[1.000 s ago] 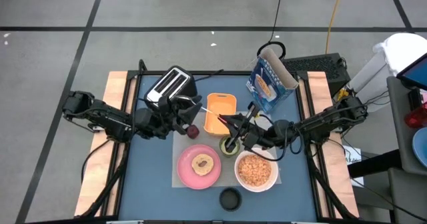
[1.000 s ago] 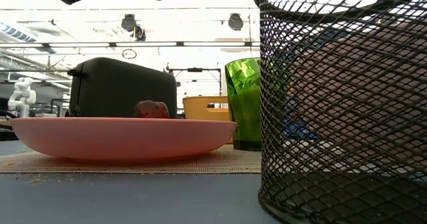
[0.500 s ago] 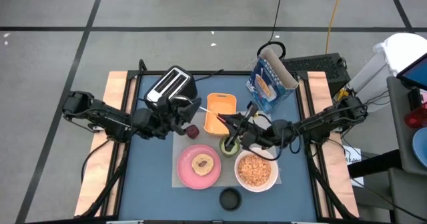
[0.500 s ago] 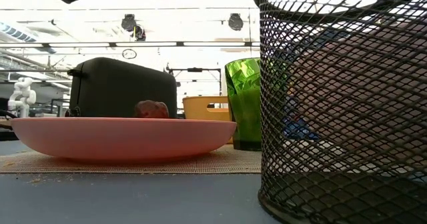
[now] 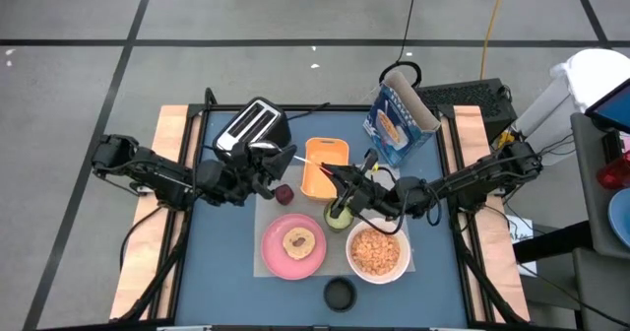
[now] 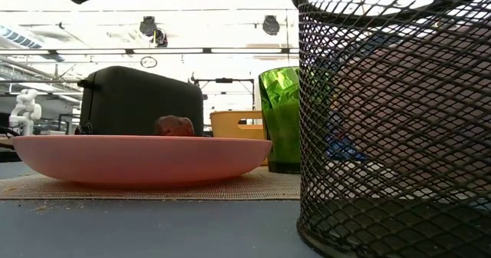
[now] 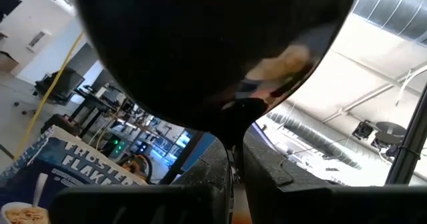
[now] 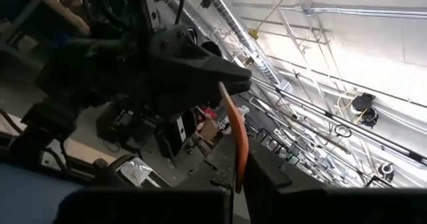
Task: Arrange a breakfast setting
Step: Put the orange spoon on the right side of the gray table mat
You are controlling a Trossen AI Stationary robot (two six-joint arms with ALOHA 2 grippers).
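The red-handled spoon (image 5: 317, 165) hangs between my two grippers, above the orange tray (image 5: 327, 178). My left gripper (image 5: 286, 158) is shut on its bowl end beside the toaster, and my right gripper (image 5: 341, 180) is shut on its red handle. The dark-red fruit (image 5: 284, 190) lies on the table below my left gripper. A bagel (image 5: 298, 240) lies on the pink plate (image 5: 276, 257). Also on the table stand the green cup (image 5: 338, 218), the white bowl (image 5: 402, 262) of cereal and the blue cereal box (image 5: 399, 122). My left gripper pinches the spoon's thin neck (image 7: 233, 143) between its two fingers, just below the shiny bowl (image 7: 213, 51). It comes roughly level from the table's left. The spoon is clear of the table. My right gripper pinches the red handle (image 8: 239, 159) between its two fingers, coming from the table's right. The handle runs on past the fingers toward my left gripper.
A black-and-silver toaster (image 5: 252, 126) stands at the far left, close behind my left gripper. A black mesh cup (image 5: 340, 294) stands near the front edge. A beige mat (image 5: 264, 264) lies under the plate.
My right gripper has gone a little toward the table's left and far edge with the spoon's handle, uncovering more of the green cup.
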